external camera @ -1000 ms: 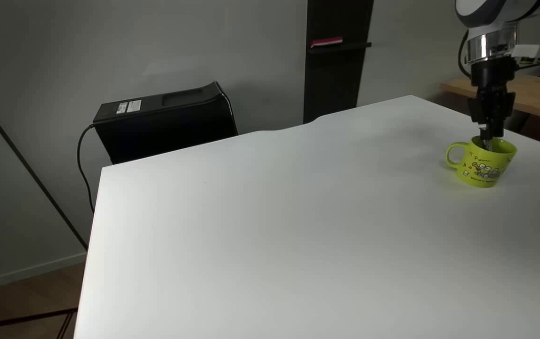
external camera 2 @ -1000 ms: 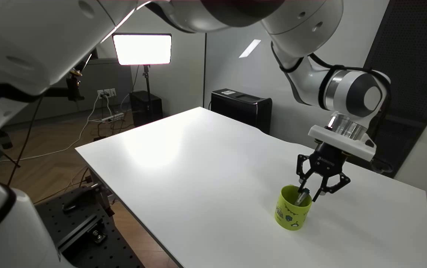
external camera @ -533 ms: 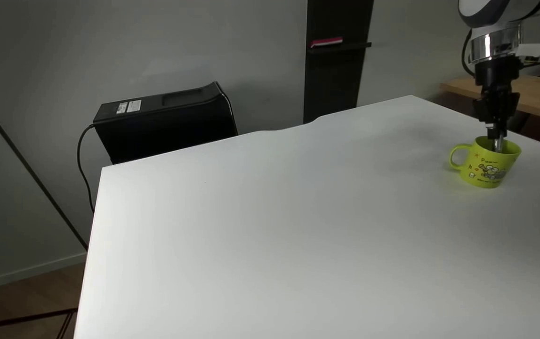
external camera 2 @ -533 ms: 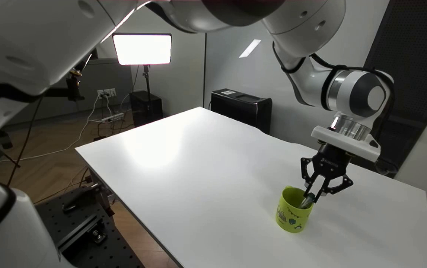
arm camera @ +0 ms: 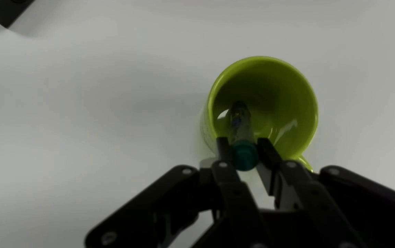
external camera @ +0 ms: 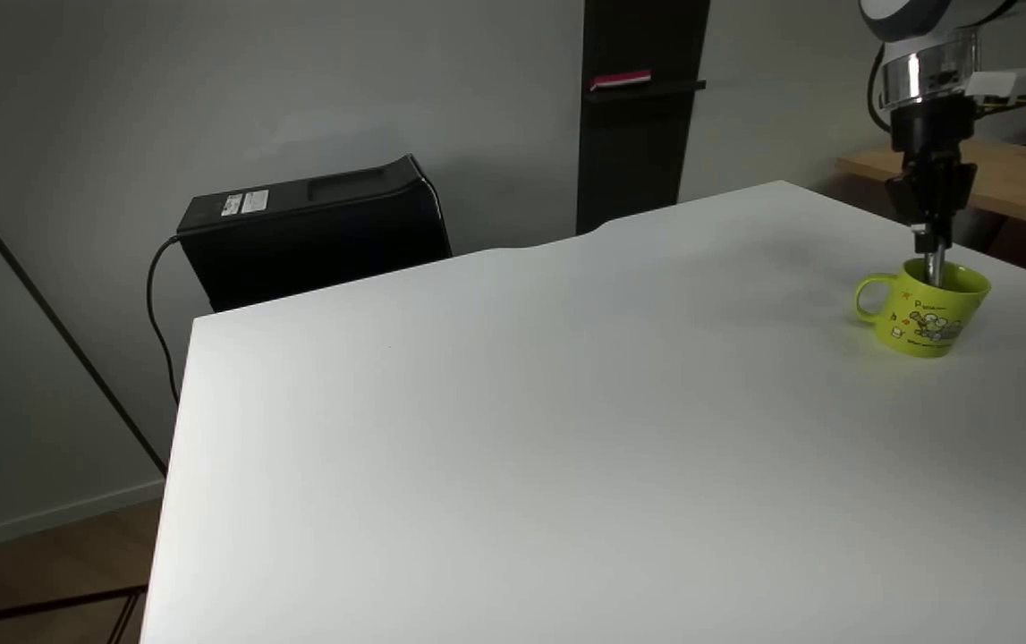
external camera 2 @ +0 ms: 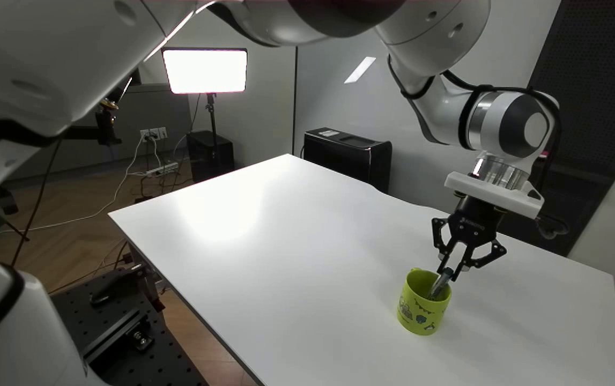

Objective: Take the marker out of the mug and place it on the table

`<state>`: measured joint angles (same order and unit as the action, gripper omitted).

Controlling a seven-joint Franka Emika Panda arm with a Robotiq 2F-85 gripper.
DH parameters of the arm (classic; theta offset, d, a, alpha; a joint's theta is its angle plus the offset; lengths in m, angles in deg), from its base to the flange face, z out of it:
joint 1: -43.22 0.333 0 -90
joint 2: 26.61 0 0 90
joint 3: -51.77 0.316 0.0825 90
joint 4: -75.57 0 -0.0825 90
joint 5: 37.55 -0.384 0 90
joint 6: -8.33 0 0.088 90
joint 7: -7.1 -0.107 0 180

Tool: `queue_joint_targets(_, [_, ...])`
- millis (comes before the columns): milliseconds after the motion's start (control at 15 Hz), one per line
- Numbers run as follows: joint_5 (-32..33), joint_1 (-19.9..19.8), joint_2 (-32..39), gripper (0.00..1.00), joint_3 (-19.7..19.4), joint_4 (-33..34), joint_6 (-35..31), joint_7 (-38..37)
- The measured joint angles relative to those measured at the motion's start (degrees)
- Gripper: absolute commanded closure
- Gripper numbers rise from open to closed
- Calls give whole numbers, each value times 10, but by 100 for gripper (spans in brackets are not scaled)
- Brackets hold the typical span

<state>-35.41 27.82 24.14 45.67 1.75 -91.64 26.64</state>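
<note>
The yellow-green mug stands upright on the white table in both exterior views (external camera: 924, 324) (external camera 2: 420, 313); it also shows in the wrist view (arm camera: 276, 89). The marker has a clear grey body and a dark green cap. It leans in the mug, with its lower part inside, in both exterior views (external camera: 935, 270) (external camera 2: 438, 286) and the wrist view (arm camera: 241, 125). My gripper (external camera 2: 449, 272) is above the mug's rim, pointing down. Its fingertips in the wrist view (arm camera: 244, 147) are shut on the marker's cap end, one on each side. The marker's tip is deep in the mug.
The white table (external camera: 566, 429) extends widely beside the mug. The table's edge lies behind and to the right of the mug in an exterior view. A black box-shaped appliance (external camera 2: 347, 156) stands beyond the table's far edge. A bright light panel (external camera 2: 205, 71) stands on the floor.
One second ago the gripper was open around the marker; it has closed on it. The mug shifted slightly. The gripper has since risen a little, and more of the marker shows above the rim.
</note>
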Motion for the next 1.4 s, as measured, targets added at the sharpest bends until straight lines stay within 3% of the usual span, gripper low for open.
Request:
queue_joint_targets(533, [-1,9,-12,94,14,42,36,-5])
queue_joint_targets(1133, [-2,28,-83,94,31,44,53,-5])
queue_joint_targets(1400, [1,51,-117,94,37,-5,-15,-5])
